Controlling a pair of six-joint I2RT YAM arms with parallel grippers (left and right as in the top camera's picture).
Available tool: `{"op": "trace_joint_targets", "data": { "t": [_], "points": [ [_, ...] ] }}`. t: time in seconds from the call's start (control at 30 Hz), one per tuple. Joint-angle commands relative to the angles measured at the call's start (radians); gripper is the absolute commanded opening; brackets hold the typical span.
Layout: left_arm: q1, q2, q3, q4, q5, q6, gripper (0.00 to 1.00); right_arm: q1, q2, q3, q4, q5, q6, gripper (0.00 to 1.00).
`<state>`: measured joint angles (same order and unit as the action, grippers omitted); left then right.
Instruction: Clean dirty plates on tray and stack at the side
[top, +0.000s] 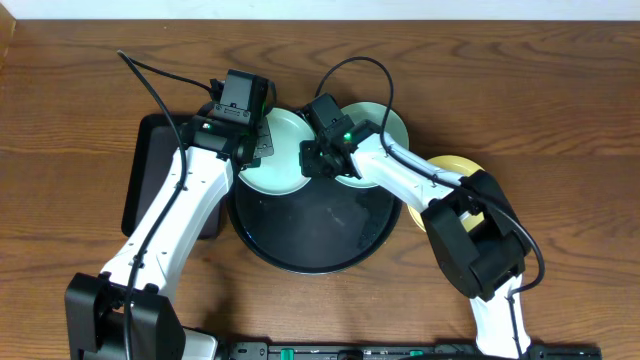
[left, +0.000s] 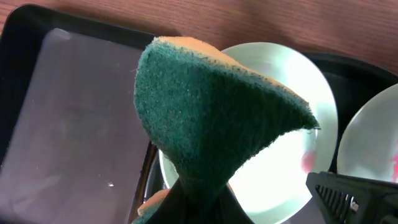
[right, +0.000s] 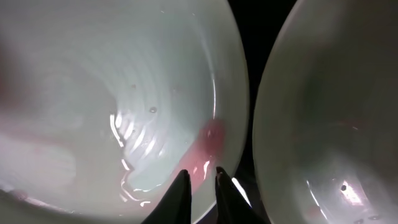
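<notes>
Green sponge (left: 211, 124) pinched in left fingers (left: 348, 199), hiding plate (left: 280, 68), right fingers' (right: 177, 193) grip unclear

1. The blue-green plate (right: 124, 93) looks glazed: smooth and glossy, with bright highlights on faint concentric ridges
2. The sponge (left: 211, 118) has a rough, fibrous green scouring face over yellow-orange foam
3. The round tray (top: 310, 235) is black and shiny
4. The rectangular tray (left: 68, 112) is black with a duller sheen
5. The surface (top: 80, 80) is grained brown wood

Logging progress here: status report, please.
Left tool clamps green sponge above blue-green plate. Right tool at its smeared rim, grip unclear. Second plate crowds alongside.
</notes>
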<state>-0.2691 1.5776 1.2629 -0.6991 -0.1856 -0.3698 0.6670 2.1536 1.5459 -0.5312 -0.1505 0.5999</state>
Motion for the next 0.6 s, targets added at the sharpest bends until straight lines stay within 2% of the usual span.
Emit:
{"op": "trace_joint_targets", "data": {
  "t": [0.0,0.2,0.57],
  "points": [
    [0.002,0.005,0.031,-0.003,-0.005,-0.01,0.07,0.009,0.039,0.01,-0.029,0.033,0.017,0.12],
    [0.002,0.005,0.031,-0.003,-0.005,-0.01,0.07,-0.003,0.031,0.01,-0.048,-0.031,0.014,0.13],
    [0.002,0.005,0.031,-0.003,-0.005,-0.01,0.08,0.015,0.03,0.01,-0.264,-0.087,-0.085,0.12]
  ]
}}
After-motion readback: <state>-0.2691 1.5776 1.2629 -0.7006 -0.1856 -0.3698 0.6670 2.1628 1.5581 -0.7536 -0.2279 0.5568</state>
